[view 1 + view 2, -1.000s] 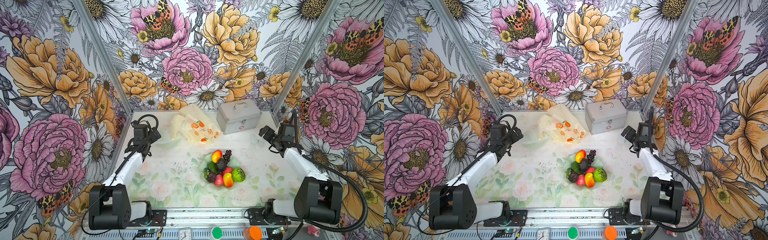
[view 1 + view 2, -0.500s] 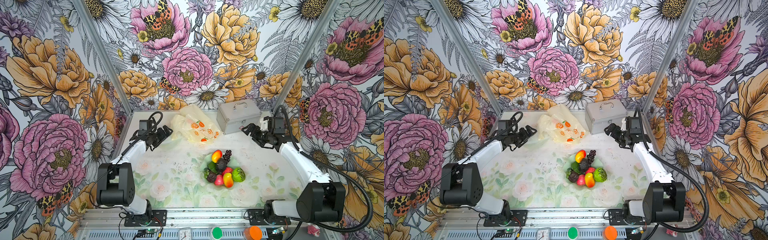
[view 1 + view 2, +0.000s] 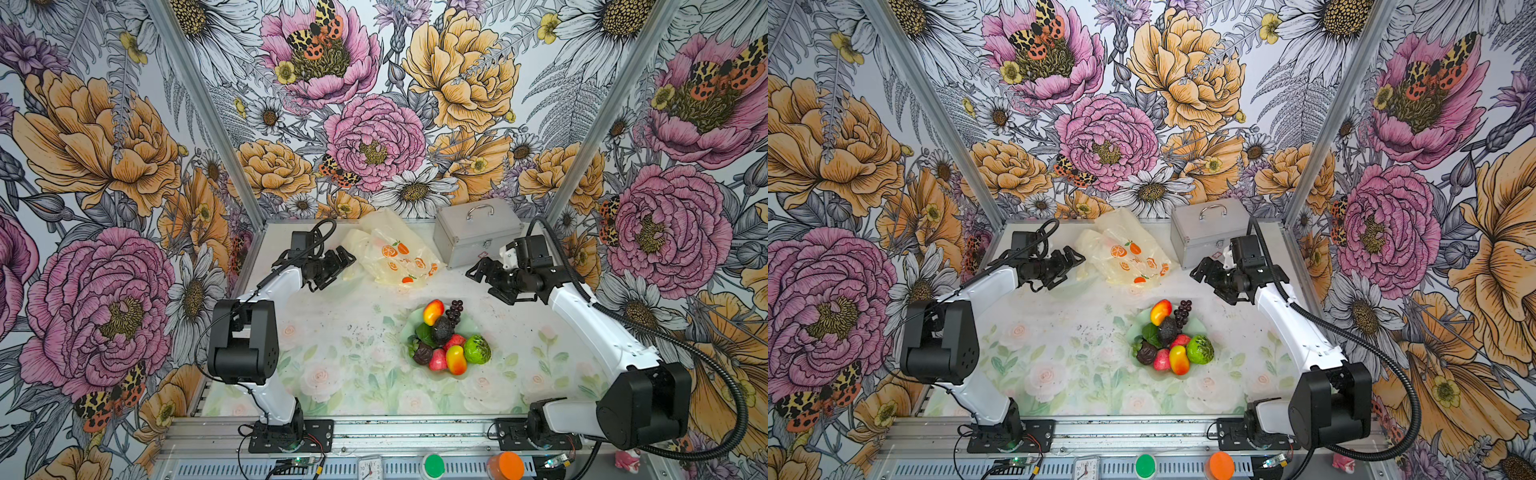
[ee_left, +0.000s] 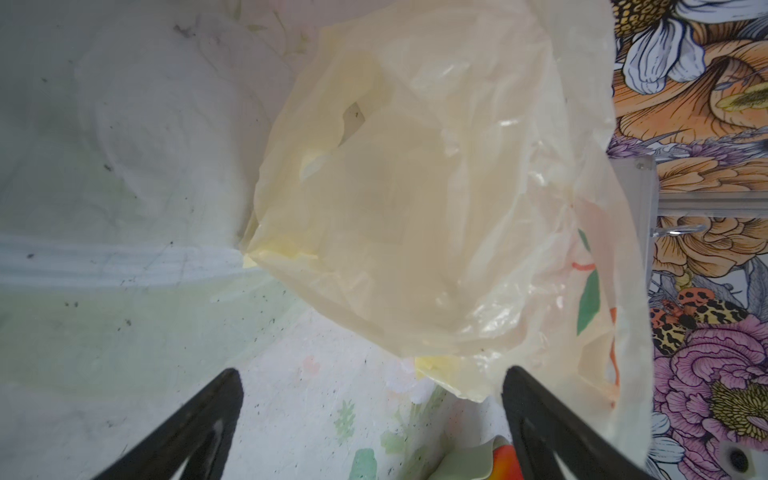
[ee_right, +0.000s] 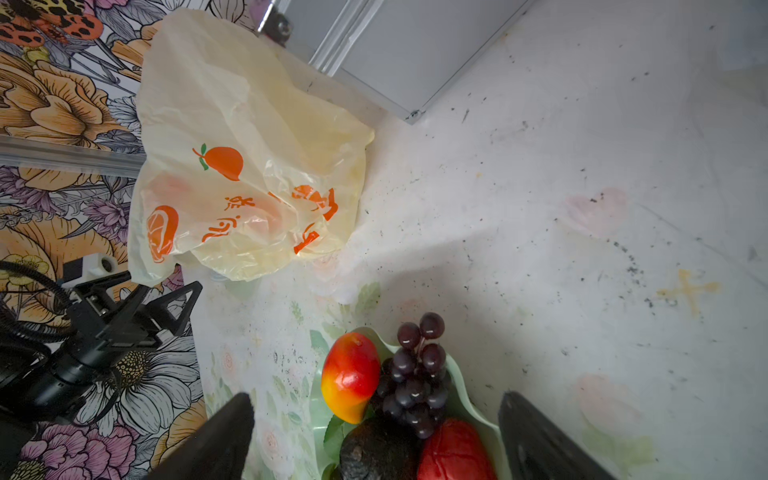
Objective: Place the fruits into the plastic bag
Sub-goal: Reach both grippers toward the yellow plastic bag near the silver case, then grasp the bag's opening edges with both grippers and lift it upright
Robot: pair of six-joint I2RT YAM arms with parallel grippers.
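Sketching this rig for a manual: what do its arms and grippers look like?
Left arm and right arm: smooth white links, boxy black joints. Left gripper and right gripper: black, with tapered fingers. A ribbed black hose runs along the right arm; a thin black cable the left.

Two mangoes (image 3: pixel 432 311), two apples (image 3: pixel 454 341) (both red), one bag (image 3: pixel 390 253), one dish (image 3: pixel 412 322)

Crumpled plastic bag (image 5: pixel 245 178) beside silver case (image 5: pixel 415 50); heaped fruits (image 5: pixel 399 395) in green dish (image 5: pixel 473 405).
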